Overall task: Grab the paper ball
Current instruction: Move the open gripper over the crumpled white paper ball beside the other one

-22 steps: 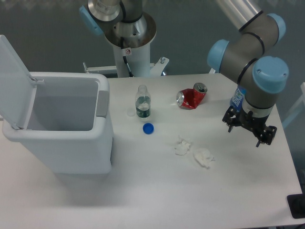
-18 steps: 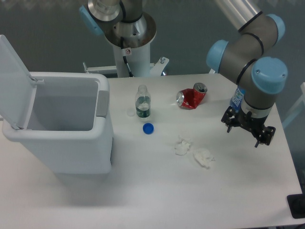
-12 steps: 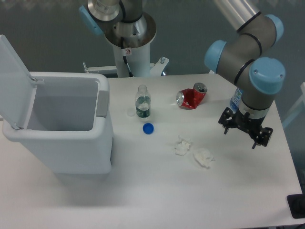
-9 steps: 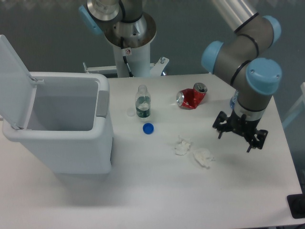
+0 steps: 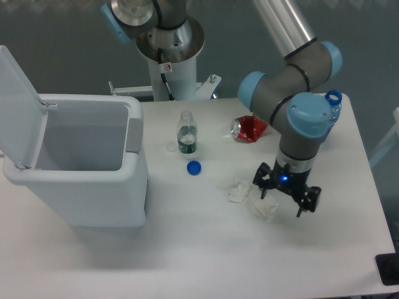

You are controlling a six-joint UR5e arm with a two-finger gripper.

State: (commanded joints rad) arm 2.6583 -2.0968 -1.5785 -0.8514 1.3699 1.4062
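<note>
Gripper: the black two-finger gripper (image 5: 286, 199) is seen spread wide, nothing held | Target: the broad, lumpy white wad of wrinkled paper (image 5: 266, 208) is seen on the white table (image 5: 206, 249), under the gripper, beside a narrower white paper wad (image 5: 238, 191)

light: even, overhead | shadows: soft | glare: none | focus: slightly soft
</note>
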